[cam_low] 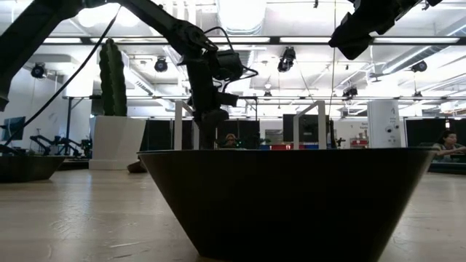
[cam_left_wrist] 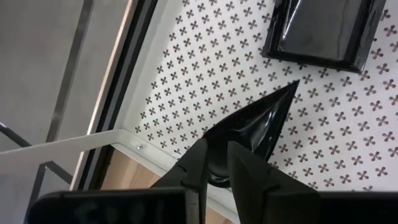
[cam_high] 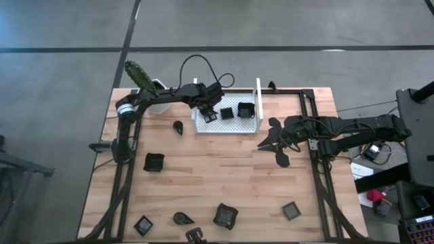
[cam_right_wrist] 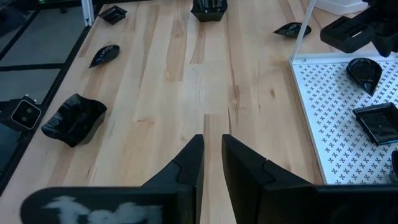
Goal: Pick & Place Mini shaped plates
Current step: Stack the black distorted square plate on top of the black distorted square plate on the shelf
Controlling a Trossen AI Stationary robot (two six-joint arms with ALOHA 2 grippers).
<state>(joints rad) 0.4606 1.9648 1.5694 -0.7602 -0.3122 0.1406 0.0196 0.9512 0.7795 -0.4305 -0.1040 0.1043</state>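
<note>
My left gripper [cam_high: 209,114] [cam_left_wrist: 217,163] is over the white perforated tray's [cam_high: 234,126] left end, nearly shut and empty above a dark teardrop plate [cam_left_wrist: 258,124]. Two square plates [cam_high: 226,113] [cam_high: 245,109] sit on the tray floor. More mini plates lie on the wood: a teardrop [cam_high: 178,127], a square [cam_high: 154,163], and several along the near edge [cam_high: 226,215]. My right gripper [cam_high: 266,143] [cam_right_wrist: 212,155] hovers right of the tray, pointing toward the table's left. Its fingers are nearly together with nothing between them. My left gripper has the teardrop plate's rounded end [cam_left_wrist: 214,177] below its two fingers. They come from above, pointing down. The plate's pointed tip [cam_left_wrist: 291,88] aims away from the fingers, toward a square plate [cam_left_wrist: 323,31]. Whether it rests on the tray floor I cannot tell.
A white pot with a green cactus [cam_high: 146,81] stands at the far left corner, close behind my left arm. The tray's upright side [cam_high: 258,102] rises at its right end. One dark dish [cam_low: 291,204] fills the low view. Bare wood lies mid-table [cam_high: 224,169].
</note>
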